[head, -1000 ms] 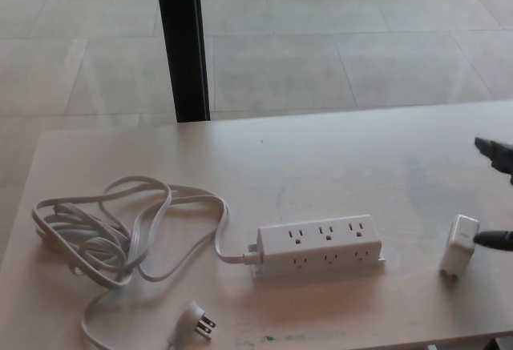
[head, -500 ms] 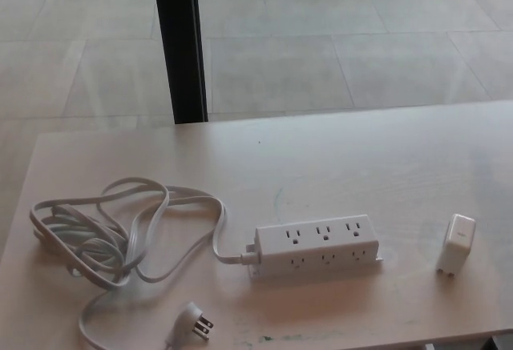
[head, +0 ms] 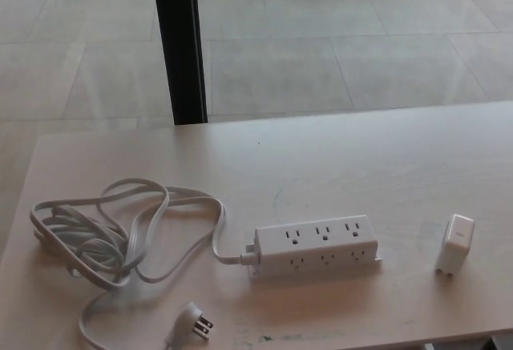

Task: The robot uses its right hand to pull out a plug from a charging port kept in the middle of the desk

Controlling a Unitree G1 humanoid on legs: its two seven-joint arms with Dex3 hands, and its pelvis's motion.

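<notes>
A black post (head: 180,42) stands on the tiled floor (head: 337,38) behind the desk.

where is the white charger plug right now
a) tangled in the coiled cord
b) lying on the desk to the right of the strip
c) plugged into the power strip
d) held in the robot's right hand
b: the white charger plug sits on the desk, apart from the power strip, whose sockets are all empty, and no robot hand is in view.

Pale wooden desk (head: 337,158); grey tiled floor (head: 321,46) beyond; black upright post (head: 179,42) behind the desk.
</notes>
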